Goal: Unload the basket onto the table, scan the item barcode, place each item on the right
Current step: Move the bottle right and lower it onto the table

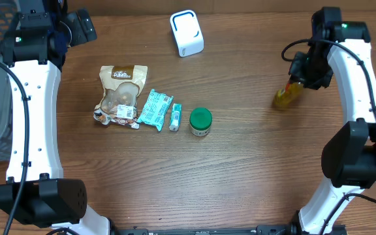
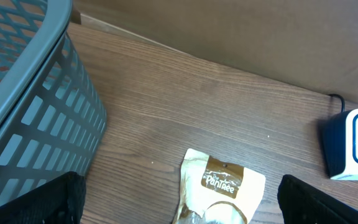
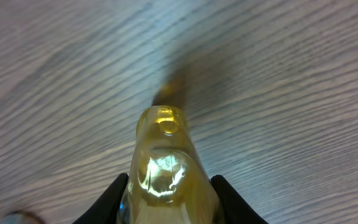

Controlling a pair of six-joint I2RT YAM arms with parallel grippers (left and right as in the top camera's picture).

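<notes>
Left gripper (image 1: 81, 27), high at upper left, hangs spread wide and empty; on the way down to the table the slick yellow bottle (image 1: 284, 96) at right could slip or twist, jutting down-left from the right gripper (image 1: 299, 79) clenched on its end

Bright, even light on my overhead view, faint soft shadows on the table (image 1: 240, 176), my right wrist view very close, glare spots on the yellow bottle (image 3: 165, 171), wood grain slightly soft

Left claw (image 1: 82, 27) spread wide, right claw (image 1: 297, 79) closed in grip
</notes>
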